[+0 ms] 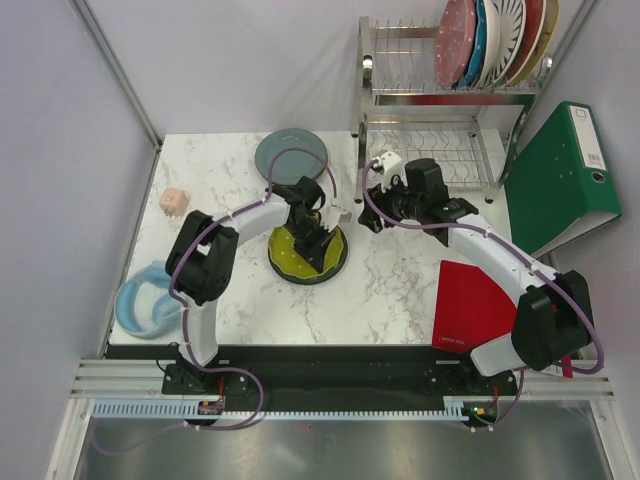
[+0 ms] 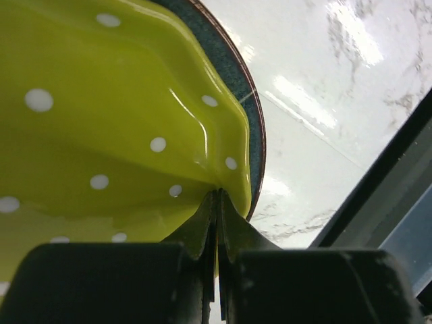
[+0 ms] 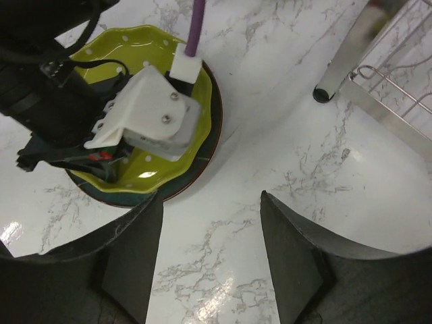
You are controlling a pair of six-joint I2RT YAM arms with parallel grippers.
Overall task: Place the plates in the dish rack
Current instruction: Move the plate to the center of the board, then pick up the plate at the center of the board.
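While the left gripper (image 2: 217,197) is pinched on the rim of the lime plate (image 2: 101,135), that plate lies face up on a teal plate (image 2: 253,128), on the worktop (image 1: 400,290) front-left of the dish rack (image 1: 366,100). Round, so no long axis. Right gripper (image 3: 209,209) spread, empty, just in front of the rack.

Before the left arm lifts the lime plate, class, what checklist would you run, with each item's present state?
1. Left gripper shut on rim of lime plate: ok.
2. Only that plate pinched, not the dark teal plate beneath: cannot tell.
3. Right gripper open, empty: ok.
4. Free slots on upper tier of dish rack, left of loaded plates: ok.
5. Right gripper off the route to the rack: not ok, it seems.
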